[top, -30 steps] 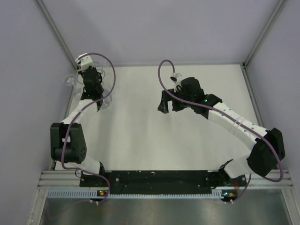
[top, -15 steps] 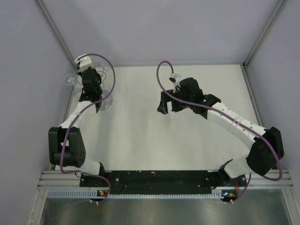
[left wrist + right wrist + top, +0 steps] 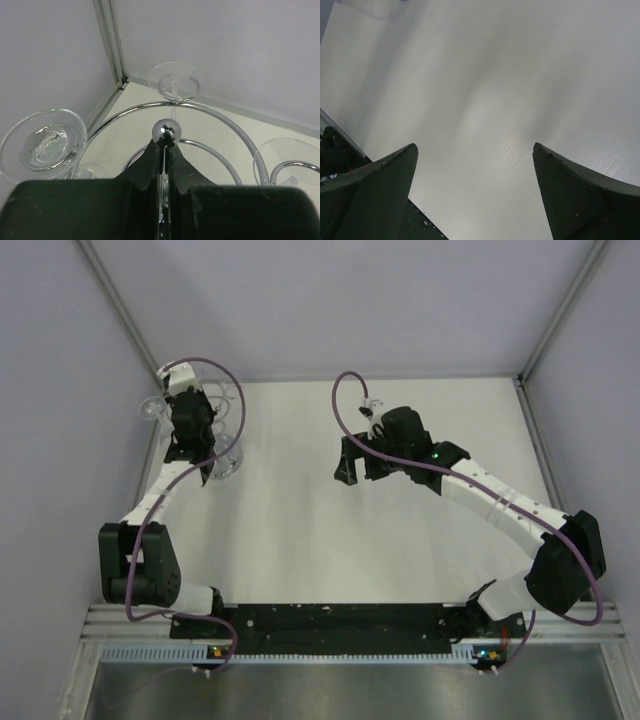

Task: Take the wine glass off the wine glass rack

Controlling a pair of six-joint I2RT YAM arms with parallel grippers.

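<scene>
The chrome wine glass rack (image 3: 238, 408) stands at the table's far left corner. Clear wine glasses hang upside down from its curved arms, one foot on the left (image 3: 42, 145), one at the back (image 3: 175, 82) and one on the right (image 3: 287, 160). My left gripper (image 3: 165, 145) is over the rack's centre, just under the ball finial (image 3: 166, 132). It is shut on the thin central post. The right gripper (image 3: 348, 462) hangs open over mid table, well right of the rack. Nothing lies between its fingers (image 3: 380, 180).
The side wall and its metal corner strip (image 3: 107, 40) stand close behind and to the left of the rack. The white table (image 3: 420, 540) stretches between both arms. Purple cables loop above both wrists.
The left arm's elbow has swung left and nearer while its gripper stays on the rack. The right gripper has barely moved.
</scene>
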